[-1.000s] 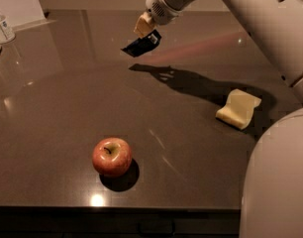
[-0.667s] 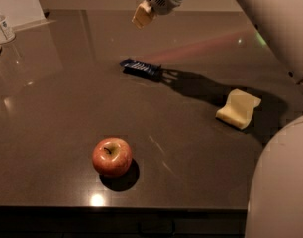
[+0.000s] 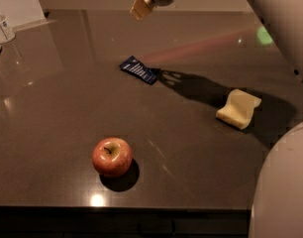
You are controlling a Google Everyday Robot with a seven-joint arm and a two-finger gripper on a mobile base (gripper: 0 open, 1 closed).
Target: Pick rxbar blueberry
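Note:
The rxbar blueberry (image 3: 140, 70), a flat dark navy bar with white lettering, lies flat on the dark table (image 3: 57, 133), in the middle towards the back. My gripper (image 3: 140, 8) hangs at the top of the view, well above the bar and slightly behind it. It holds nothing. Its tan fingertips point down and to the left. The arm's shadow falls on the table just right of the bar.
A red apple (image 3: 112, 156) sits near the front edge. A pale yellow sponge-like block (image 3: 238, 108) lies at the right. Clear containers (image 3: 4, 28) stand at the far left corner. My white arm and body (image 3: 285, 177) fill the right side.
One second ago the gripper held the bar in the air. The bar has since dropped and now lies on the table. The gripper has risen towards the top edge, empty.

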